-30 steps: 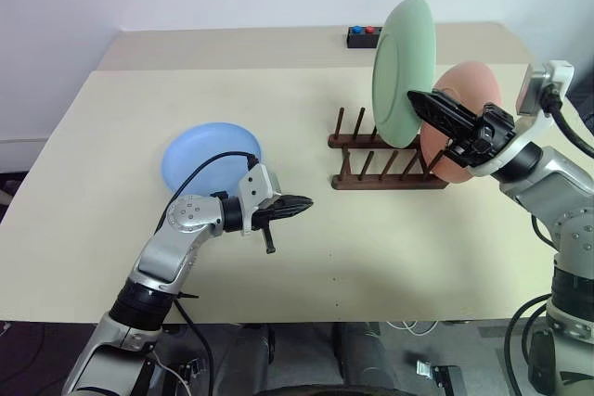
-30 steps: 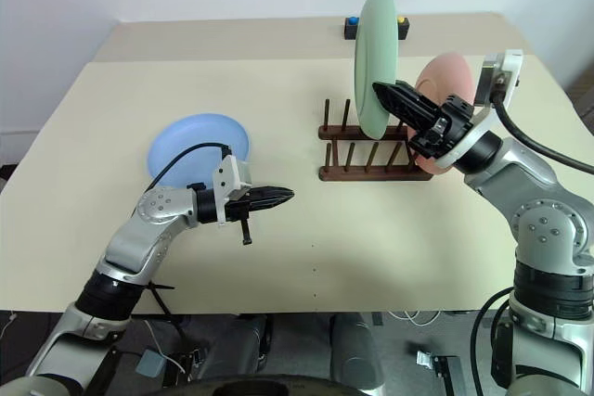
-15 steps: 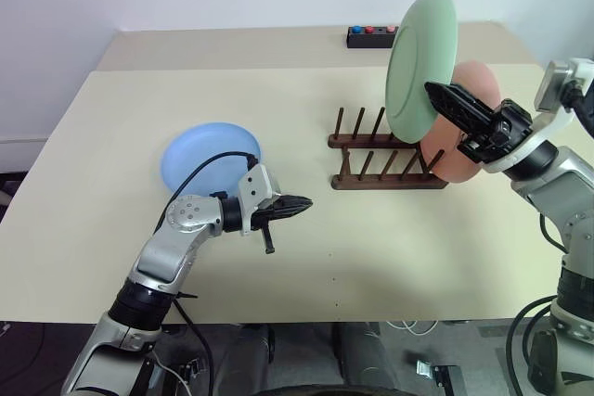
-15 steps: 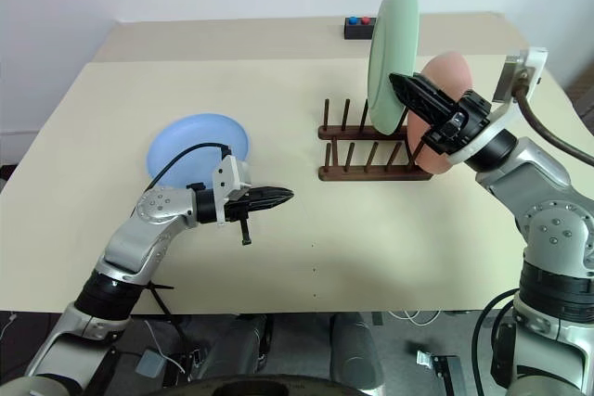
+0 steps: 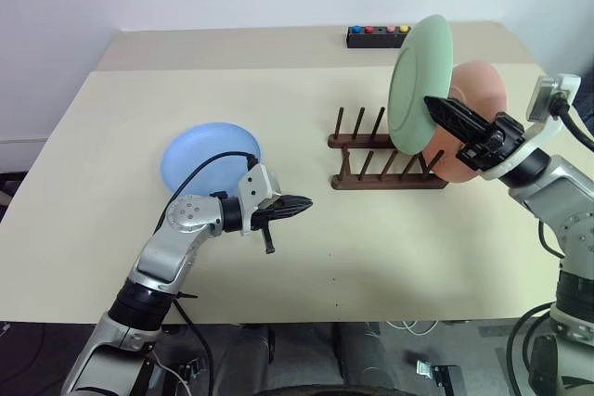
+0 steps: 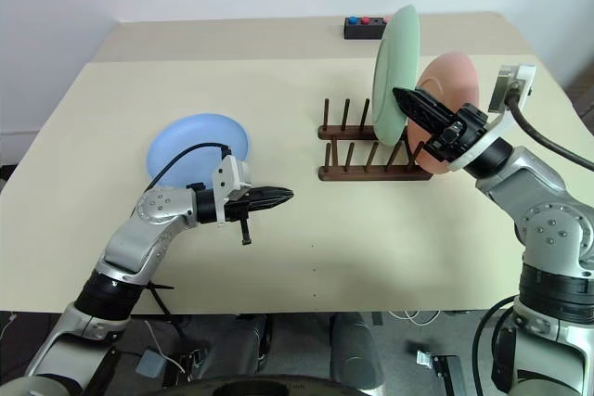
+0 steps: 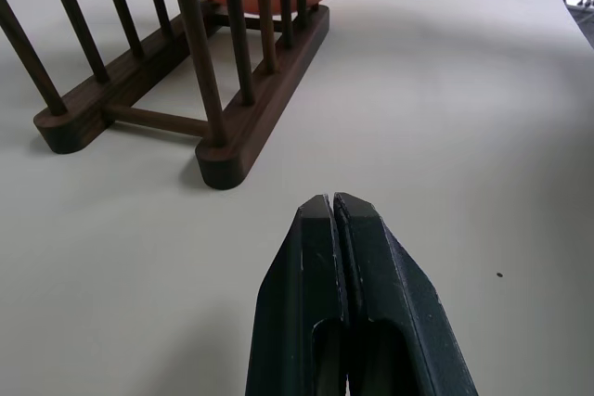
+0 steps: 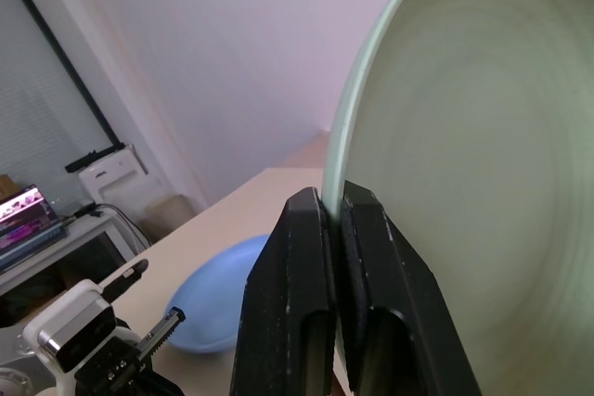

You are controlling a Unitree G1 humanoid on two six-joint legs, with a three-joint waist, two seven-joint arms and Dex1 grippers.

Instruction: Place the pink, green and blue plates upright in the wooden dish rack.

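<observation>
The wooden dish rack (image 5: 371, 150) stands right of the table's middle. The pink plate (image 5: 481, 90) stands upright at the rack's right end. My right gripper (image 5: 436, 104) is shut on the rim of the green plate (image 5: 419, 81) and holds it upright, just left of the pink plate. Its lower rim is over the rack near the peg tops. The blue plate (image 5: 212, 157) lies flat on the table at the left. My left gripper (image 5: 306, 202) is shut and empty, pointing toward the rack (image 7: 232, 90) just right of the blue plate.
A black box with coloured buttons (image 5: 379, 36) sits at the table's far edge behind the rack. The beige table (image 5: 371, 248) has bare room in front of the rack and between the two arms. A white wall rises behind.
My right gripper carried the green plate to the right and down, bringing it beside the pink plate over the rack. The left arm and the blue plate stayed put.
</observation>
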